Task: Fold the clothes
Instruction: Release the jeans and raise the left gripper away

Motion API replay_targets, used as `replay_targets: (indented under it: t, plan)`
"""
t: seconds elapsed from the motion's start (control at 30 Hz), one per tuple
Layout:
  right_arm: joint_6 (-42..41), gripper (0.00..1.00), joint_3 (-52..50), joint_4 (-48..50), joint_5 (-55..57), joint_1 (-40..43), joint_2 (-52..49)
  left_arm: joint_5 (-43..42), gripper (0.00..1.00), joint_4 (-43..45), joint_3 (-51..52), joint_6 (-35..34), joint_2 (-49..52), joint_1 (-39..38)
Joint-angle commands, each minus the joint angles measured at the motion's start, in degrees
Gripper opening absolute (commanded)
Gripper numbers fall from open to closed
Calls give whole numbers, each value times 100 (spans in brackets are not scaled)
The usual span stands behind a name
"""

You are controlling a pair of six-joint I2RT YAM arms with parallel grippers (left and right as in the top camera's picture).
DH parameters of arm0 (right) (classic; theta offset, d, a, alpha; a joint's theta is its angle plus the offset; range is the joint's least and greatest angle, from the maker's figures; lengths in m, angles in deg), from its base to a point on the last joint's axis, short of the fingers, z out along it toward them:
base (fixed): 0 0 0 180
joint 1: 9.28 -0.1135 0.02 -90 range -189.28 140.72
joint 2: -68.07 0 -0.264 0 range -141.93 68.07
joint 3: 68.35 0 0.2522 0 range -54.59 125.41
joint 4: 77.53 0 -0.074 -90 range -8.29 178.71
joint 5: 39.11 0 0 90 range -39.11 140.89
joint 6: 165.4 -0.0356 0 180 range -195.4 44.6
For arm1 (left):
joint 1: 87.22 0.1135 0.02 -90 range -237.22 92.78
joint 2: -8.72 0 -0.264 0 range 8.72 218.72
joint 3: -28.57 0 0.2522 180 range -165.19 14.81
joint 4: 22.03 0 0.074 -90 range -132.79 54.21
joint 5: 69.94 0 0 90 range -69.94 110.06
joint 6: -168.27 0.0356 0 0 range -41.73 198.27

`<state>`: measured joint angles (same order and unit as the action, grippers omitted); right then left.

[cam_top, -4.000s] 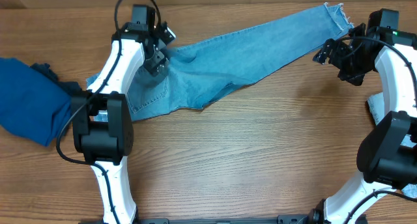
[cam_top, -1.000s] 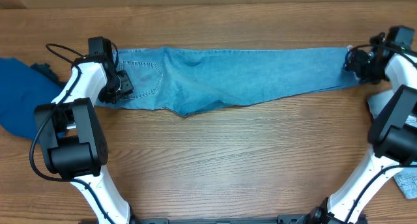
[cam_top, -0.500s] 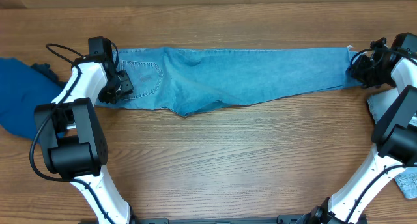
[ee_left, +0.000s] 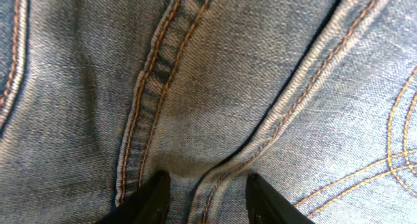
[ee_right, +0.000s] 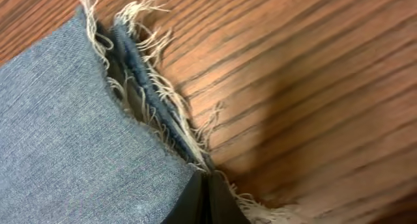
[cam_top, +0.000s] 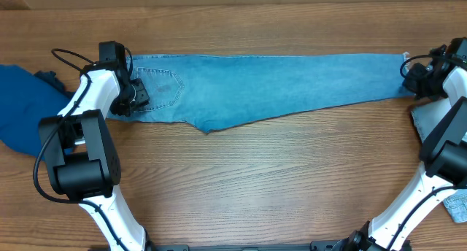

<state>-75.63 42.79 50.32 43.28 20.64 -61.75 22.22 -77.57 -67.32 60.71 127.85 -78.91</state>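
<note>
Jeans [cam_top: 270,83] of light-blue denim lie stretched flat across the upper part of the wooden table [cam_top: 255,178], waist at the left of the overhead frame and one long leg running to the right edge. At the waist, just left of the stitched back pocket [cam_top: 164,83], the left gripper [cam_top: 135,98] bears down on the cloth. Its wrist view is filled with denim and orange-stitched seams, and its two dark fingers [ee_left: 151,201] stand partly apart at the bottom of the frame with a thick seamed fold lying loose between them. At the far right, the right gripper [cam_top: 416,79] meets the end of the leg. Its wrist view shows the fingertips [ee_right: 205,198] pressed together at the bottom of the frame, pinching the layered cloth at the frayed hem [ee_right: 150,94], whose pale threads spread over the wood grain. A dark blue garment [cam_top: 25,127] lies bunched at the left edge of the overhead frame, apart from the jeans.
</note>
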Motion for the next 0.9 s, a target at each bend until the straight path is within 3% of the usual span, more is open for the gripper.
replay_targets:
  t: [0.0, 0.1, 0.13, 0.17, 0.2, 0.27, 0.33, 0.47, 0.57, 0.7, 0.77, 0.87]
  plan:
    - [-87, 4, 11, 243, 417, 249, -17, 579, 43, 31, 157, 109, 387, 216]
    - [-83, 4, 15, 361, 367, 284, -17, 577, 43, 31, 157, 109, 387, 216]
    - [-83, 19, 17, 369, 306, 282, -17, 577, 43, 39, 157, 125, 387, 216]
    - [-87, 51, 37, 367, 208, 280, 17, 577, 46, 61, 155, 319, 387, 216]
    - [-142, 56, 96, 341, 201, 280, 79, 581, 60, 68, 136, 717, 387, 216]
    - [-516, 65, 326, 227, 195, 323, 323, 579, 66, -199, -35, 1305, 385, 216]
    - [-586, 73, 588, -35, -46, 328, 520, 540, 73, -382, -205, 1333, 385, 214]
    - [-507, 77, 553, -284, -732, 317, 444, 72, 83, -409, -417, 1346, 385, 199]
    - [-105, 78, 553, -422, -1696, 317, 26, -1220, 84, -544, -752, 1593, 374, 199]
    - [-59, 78, 553, -470, -1840, 317, -461, -2573, 97, -643, -1414, 1593, 369, 177]
    - [70, 78, 553, -529, -1840, 317, -586, -3189, 100, -636, -1690, 1591, 369, 175]
    - [122, 69, 542, -640, -1845, 286, -678, -3709, 100, -647, -2041, 1587, 363, 173]
